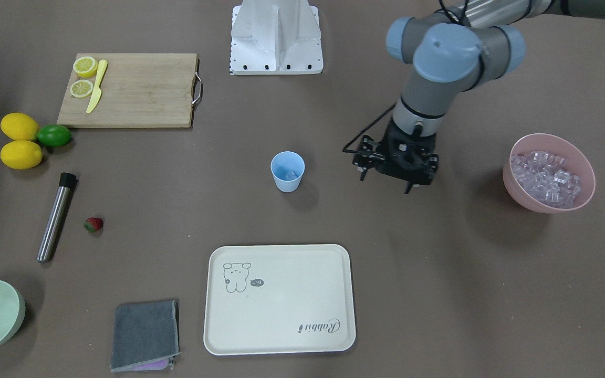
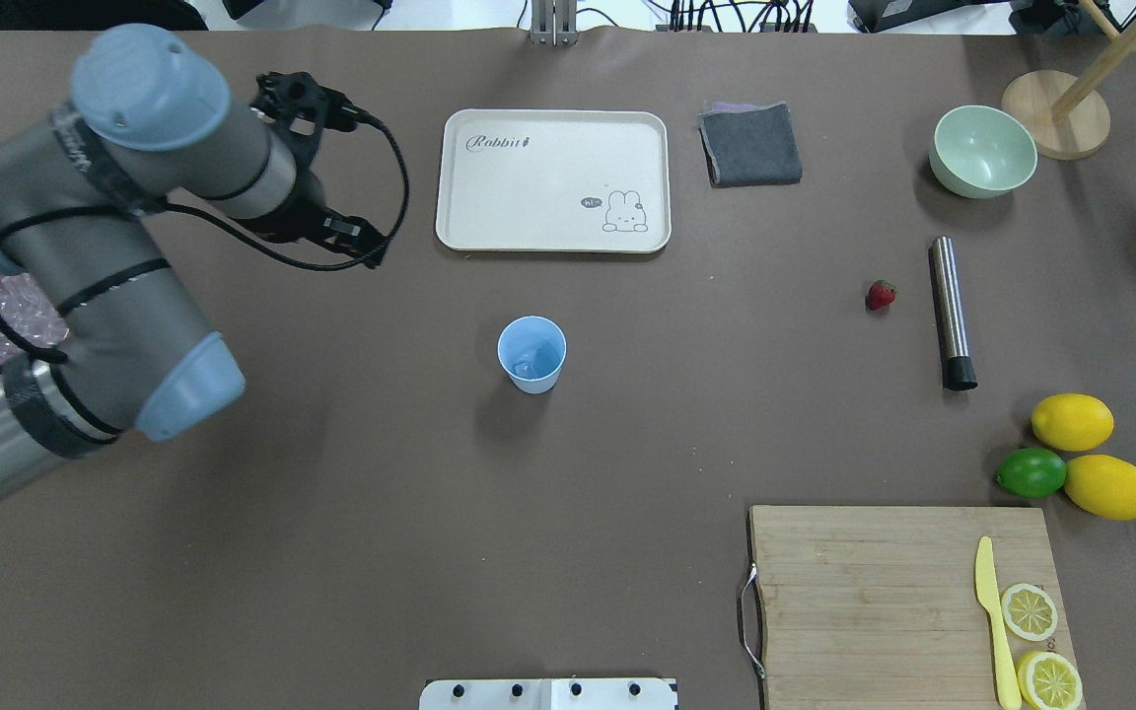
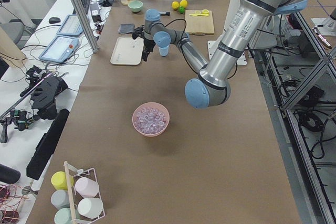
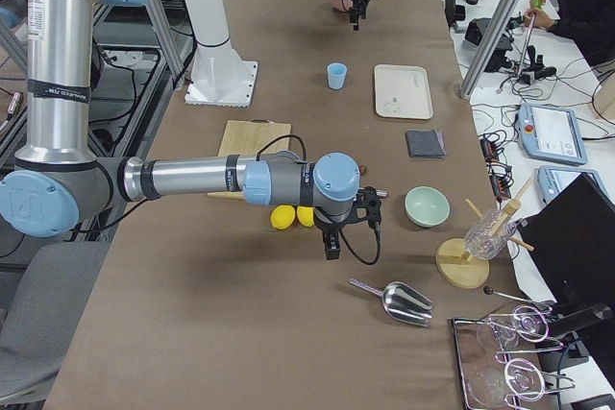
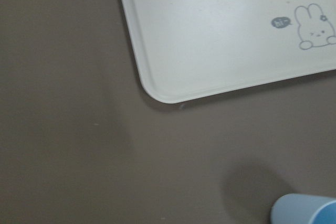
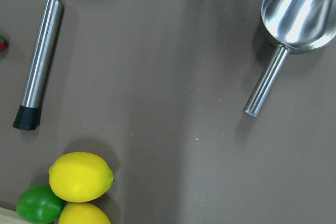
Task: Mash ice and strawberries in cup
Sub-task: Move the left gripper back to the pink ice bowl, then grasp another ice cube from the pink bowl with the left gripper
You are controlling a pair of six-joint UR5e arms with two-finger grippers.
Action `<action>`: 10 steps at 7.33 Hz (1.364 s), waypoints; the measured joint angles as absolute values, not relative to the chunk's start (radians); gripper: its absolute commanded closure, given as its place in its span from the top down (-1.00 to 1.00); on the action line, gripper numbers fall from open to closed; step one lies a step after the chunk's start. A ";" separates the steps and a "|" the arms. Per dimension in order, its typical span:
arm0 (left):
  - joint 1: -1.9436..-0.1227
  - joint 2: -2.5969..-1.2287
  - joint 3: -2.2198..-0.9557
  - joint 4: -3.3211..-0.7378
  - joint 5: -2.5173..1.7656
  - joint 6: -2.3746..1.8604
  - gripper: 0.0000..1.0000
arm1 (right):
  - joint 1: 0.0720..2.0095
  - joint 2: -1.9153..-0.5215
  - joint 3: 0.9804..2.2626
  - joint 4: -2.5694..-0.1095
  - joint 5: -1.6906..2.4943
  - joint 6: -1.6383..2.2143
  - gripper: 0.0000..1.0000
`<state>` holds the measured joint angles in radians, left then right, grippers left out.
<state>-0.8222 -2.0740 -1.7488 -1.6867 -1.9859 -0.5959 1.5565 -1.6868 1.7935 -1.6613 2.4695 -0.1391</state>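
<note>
The left gripper (image 1: 385, 181), jaws wide and empty, hung near the cup (image 1: 287, 171) holding ice (image 1: 288, 173); the strawberry (image 1: 94, 224) lay well apart from it. The right gripper (image 4: 332, 245) was open. A clipped rim could tip the cup.

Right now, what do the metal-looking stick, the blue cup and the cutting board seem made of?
Stick: probably brushed steel, silvery sheen; black matte tip, perhaps rubber. Cup: likely plastic, even matte light blue. Cutting board: seemingly bamboo, pale striped grain.
</note>
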 measured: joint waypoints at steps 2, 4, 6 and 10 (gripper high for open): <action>-0.958 -1.899 -1.791 -1.695 -2.024 -0.262 0.93 | 1.553 -1.687 1.794 -1.661 2.470 -0.139 1.00; -1.049 -1.750 -1.821 -1.698 -2.061 -0.127 0.93 | 1.551 -1.687 1.795 -1.661 2.470 -0.138 1.00; -1.073 -1.623 -1.844 -1.723 -2.106 -0.313 0.93 | 1.551 -1.687 1.795 -1.661 2.470 -0.138 1.00; -1.077 -1.476 -1.804 -1.942 -2.164 -0.681 0.93 | 1.550 -1.687 1.795 -1.661 2.470 -0.138 1.00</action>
<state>-1.0768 -1.4757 -1.8043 -1.9423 -2.1644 -0.6808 1.5503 -1.6874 1.7945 -1.6613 2.4697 -0.1381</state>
